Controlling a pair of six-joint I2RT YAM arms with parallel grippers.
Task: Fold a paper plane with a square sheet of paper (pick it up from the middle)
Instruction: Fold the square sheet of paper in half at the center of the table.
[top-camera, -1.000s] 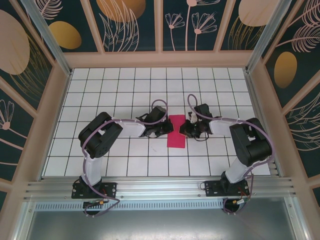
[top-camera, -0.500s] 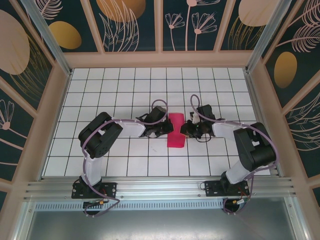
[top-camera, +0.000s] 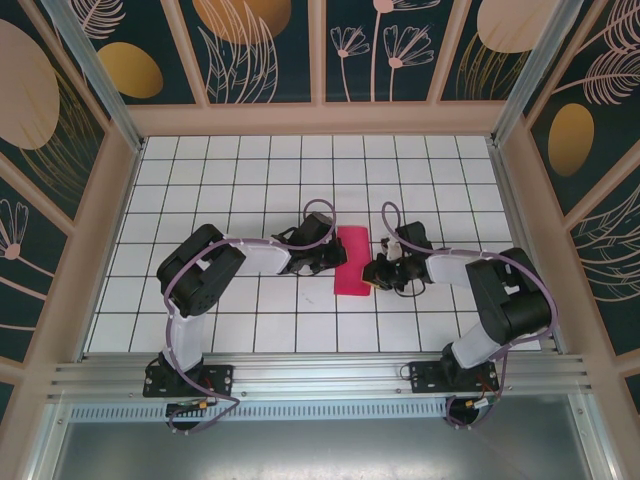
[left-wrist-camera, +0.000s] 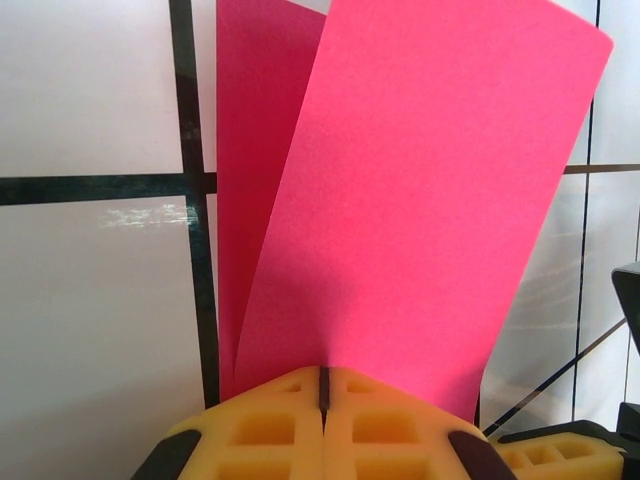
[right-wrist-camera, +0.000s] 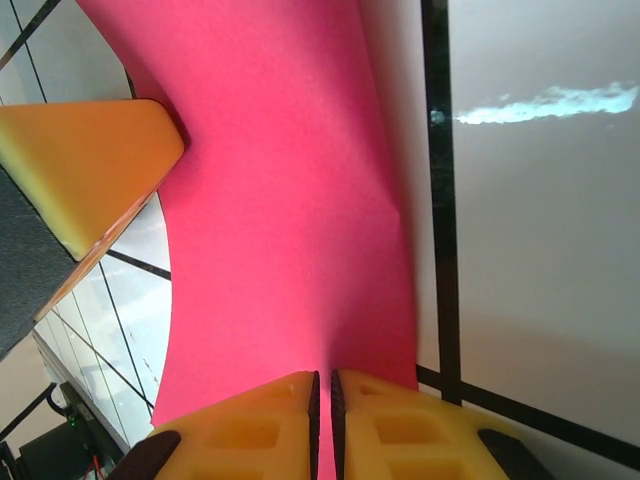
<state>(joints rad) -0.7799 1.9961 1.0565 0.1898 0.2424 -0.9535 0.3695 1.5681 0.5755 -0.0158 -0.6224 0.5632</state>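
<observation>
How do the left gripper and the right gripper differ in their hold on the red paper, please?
The left gripper pinches the folded paper at its left edge, the right gripper is part open at its right edge, nearer the bases. The left's pads meet flush; the right's show a thin slit. Only the left is shut on it.

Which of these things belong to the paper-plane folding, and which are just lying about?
In the job: square sheet of paper, folded double; left gripper, shut on one side; right gripper, part open on the other side.
Just there: white tiled table; patterned walls; metal rail.
</observation>
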